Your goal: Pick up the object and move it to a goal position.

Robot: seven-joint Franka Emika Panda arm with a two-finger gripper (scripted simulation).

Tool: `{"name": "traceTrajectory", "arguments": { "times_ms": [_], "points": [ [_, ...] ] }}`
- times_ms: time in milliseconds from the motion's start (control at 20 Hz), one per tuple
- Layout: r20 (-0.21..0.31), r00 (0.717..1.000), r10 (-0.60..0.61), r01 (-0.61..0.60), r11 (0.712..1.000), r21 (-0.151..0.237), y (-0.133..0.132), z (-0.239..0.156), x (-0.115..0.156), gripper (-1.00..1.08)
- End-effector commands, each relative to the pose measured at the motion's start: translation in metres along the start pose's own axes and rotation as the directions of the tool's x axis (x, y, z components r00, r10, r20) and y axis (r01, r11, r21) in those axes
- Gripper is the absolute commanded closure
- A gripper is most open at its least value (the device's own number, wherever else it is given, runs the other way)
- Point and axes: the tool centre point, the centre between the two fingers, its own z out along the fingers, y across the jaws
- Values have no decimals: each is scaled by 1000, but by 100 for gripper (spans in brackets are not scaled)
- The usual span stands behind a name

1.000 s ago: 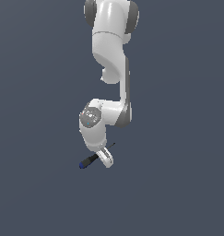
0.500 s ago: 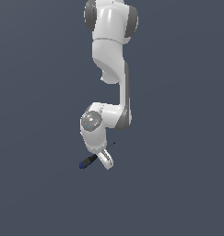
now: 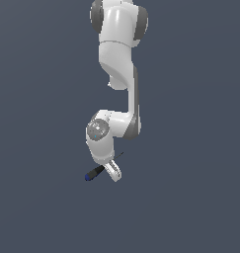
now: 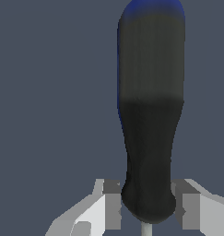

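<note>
The screwdriver (image 3: 94,173) has a black handle, a blue butt end and a thin dark shaft. In the exterior view it lies slantwise low in the picture, butt toward the exterior view's left. My gripper (image 3: 114,173) is down over it, with its fingers on either side of the handle near the shaft end. In the wrist view the handle (image 4: 150,115) fills the middle. My gripper (image 4: 146,207) has its two pads against the handle's narrow end, shut on it. The thin shaft (image 4: 144,229) barely shows between the fingers.
A plain dark grey surface (image 3: 42,148) lies all around. The white arm (image 3: 119,64) rises above the gripper. No other object or goal marker shows.
The wrist has sunk a little lower over the screwdriver, bringing the fingers down around its handle. The screwdriver has hardly moved.
</note>
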Motion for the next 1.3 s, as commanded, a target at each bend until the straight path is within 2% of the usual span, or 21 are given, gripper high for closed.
{"name": "traceTrajectory", "arguments": {
  "times_ms": [0, 250, 500, 1250],
  "points": [
    [-1, 1000, 0, 0, 1000, 1, -1, -3, 0, 108],
    [-1, 1000, 0, 0, 1000, 1, -3, -20, -3, 108],
    [-1, 1000, 0, 0, 1000, 1, -9, -54, -9, 108],
    [-1, 1000, 1, -1, 1000, 0, -35, -219, -33, 108]
  ]
}}
